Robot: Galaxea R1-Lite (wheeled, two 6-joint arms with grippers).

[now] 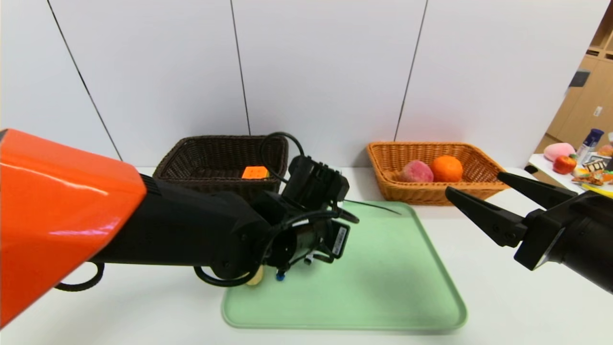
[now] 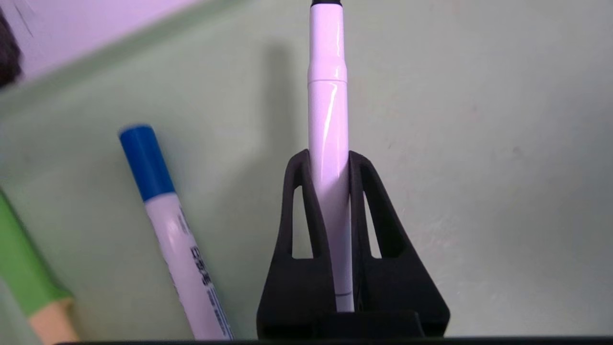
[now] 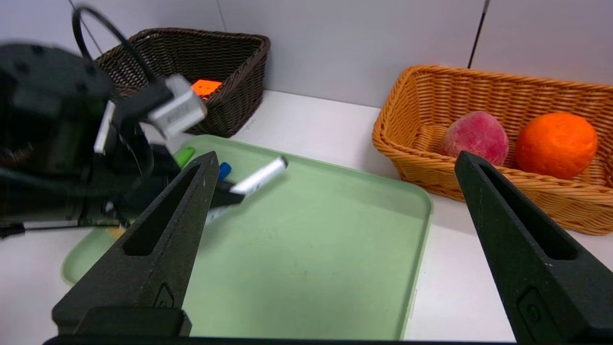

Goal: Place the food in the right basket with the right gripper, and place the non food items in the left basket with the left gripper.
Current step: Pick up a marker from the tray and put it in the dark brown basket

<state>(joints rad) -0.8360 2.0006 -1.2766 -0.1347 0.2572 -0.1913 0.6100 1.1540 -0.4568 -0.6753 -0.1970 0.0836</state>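
Head view shows the sorting well advanced: the tan basket (image 1: 433,189) on the right holds a peach (image 1: 416,171) and an orange (image 1: 446,168), and the dark basket (image 1: 215,163) on the left holds an orange cube (image 1: 255,172). No food shows on the green tray (image 1: 383,287); what is left there seems to be non-food: a blue-capped marker (image 2: 167,230) and a green-handled tool (image 2: 24,273). The left gripper (image 2: 329,165) is clamped on a white pen (image 2: 328,120) over the tray, ready for lifting to the dark basket. The right gripper (image 1: 498,189) hangs near the tan basket, jaws wide, holding nothing.
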